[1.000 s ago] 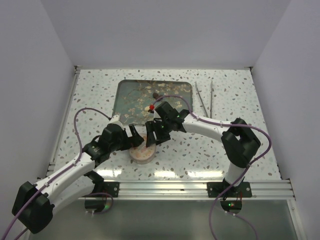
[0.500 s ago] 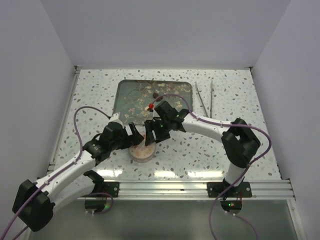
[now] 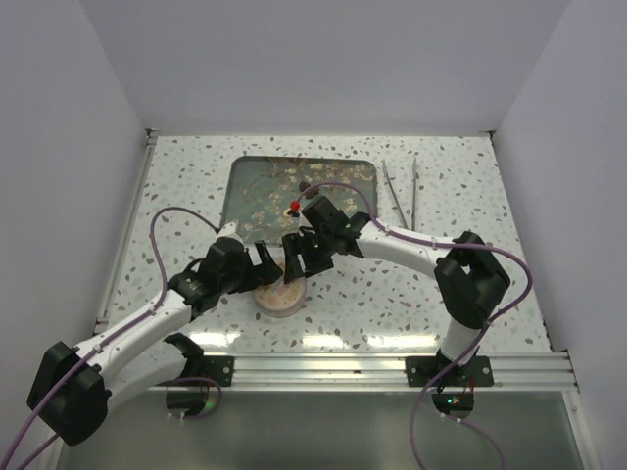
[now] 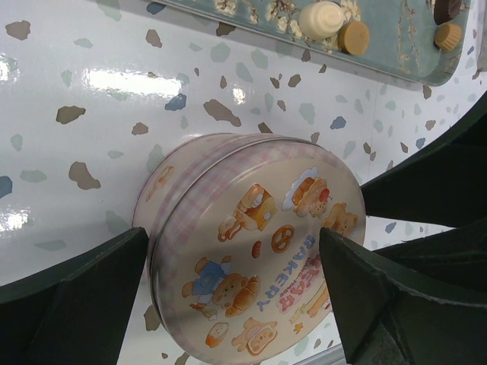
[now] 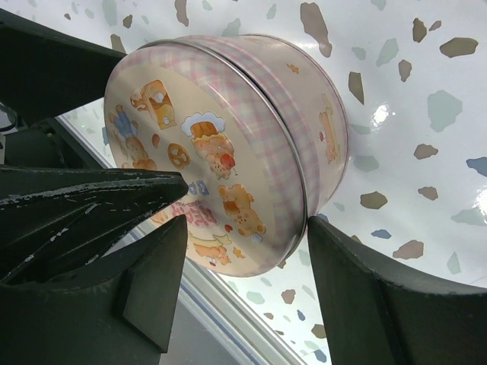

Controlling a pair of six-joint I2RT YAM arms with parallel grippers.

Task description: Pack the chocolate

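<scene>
Speckled tabletop point(image 3: 490, 176), round lidded tin point(image 4: 251, 251), moulded chocolates point(image 4: 354, 36)

My chocolate point(image 4: 354, 36) lies loose on the tray point(image 4: 396, 38), close to its near edge. I see one cream-white piece point(image 4: 319, 19), two tan and one dark.

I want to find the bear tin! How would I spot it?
Find the speckled table, then the flat blue-green flowered tray toward its back. Just in front of the tray sits the tin. Unlike the rectangular tray, it is round and pink-checked, with cartoon bears and pastries on its lid.
</scene>
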